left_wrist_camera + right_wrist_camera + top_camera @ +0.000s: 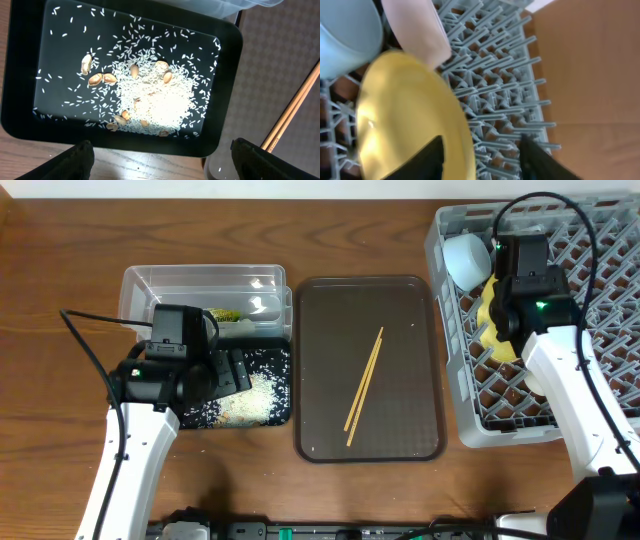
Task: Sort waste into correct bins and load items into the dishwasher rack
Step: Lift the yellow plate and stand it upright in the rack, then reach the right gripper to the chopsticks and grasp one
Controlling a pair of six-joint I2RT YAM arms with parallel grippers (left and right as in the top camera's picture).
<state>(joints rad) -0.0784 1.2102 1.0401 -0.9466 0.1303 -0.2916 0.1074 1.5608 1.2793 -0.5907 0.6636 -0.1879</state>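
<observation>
The black tray-bin point(283, 358) holds white rice scraps point(255, 395), which also show in the left wrist view point(160, 102) with a few brown shells. My left gripper point(232, 370) hovers over the bin point(20, 75), open and empty point(165, 167). The wrapper point(225, 315) lies in the clear tub point(200, 280). The chopsticks point(363, 385) lie on the brown tray point(330, 310). In the grey rack point(600, 330) stand the yellow plate point(492, 330) and the light blue bowl point(465, 258). My right gripper point(480, 160) is open, its fingers either side of the plate's rim point(405, 115), next to the bowl point(345, 30) and a pale cup point(417, 30).
The rack's pegs point(505, 75) stand close round the plate. A white object point(533, 383) sits in the rack, partly hidden under my right arm. The chopsticks point(295, 107) and the clear tub's edge point(255, 6) show at the right of the left wrist view.
</observation>
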